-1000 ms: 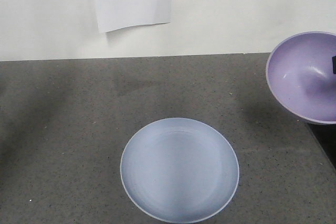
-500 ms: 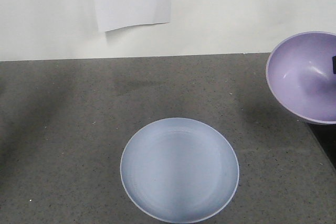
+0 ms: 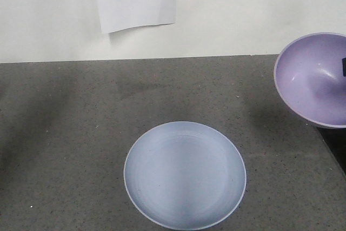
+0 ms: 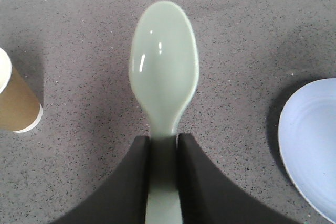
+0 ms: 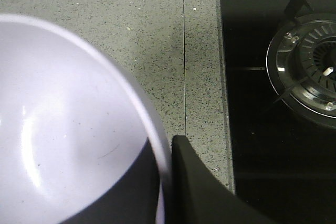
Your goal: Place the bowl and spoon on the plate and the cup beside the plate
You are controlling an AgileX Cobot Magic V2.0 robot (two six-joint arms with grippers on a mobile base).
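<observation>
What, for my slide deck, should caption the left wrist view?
Left gripper clamps the mint-green spoon by its handle over the counter, brown cup at left, pale blue plate at right.

Left gripper (image 4: pixel 164 141): my two dark fingers (image 4: pixel 135 177) are pressed flat against either side of the handle of the spoon (image 4: pixel 164 61), wrist angled downward. Right gripper (image 5: pixel 164 150): I pinch the rim of the bowl (image 5: pixel 63 129), one finger inside and one outside, holding it tilted.

Pale blue plate (image 3: pixel 185 175) lying flat; purple bowl (image 3: pixel 311 77) hanging tilted, far right; mint spoon (image 4: pixel 164 72) hovering, hollow up; brown cup (image 4: pixel 16 103) standing upright.
</observation>
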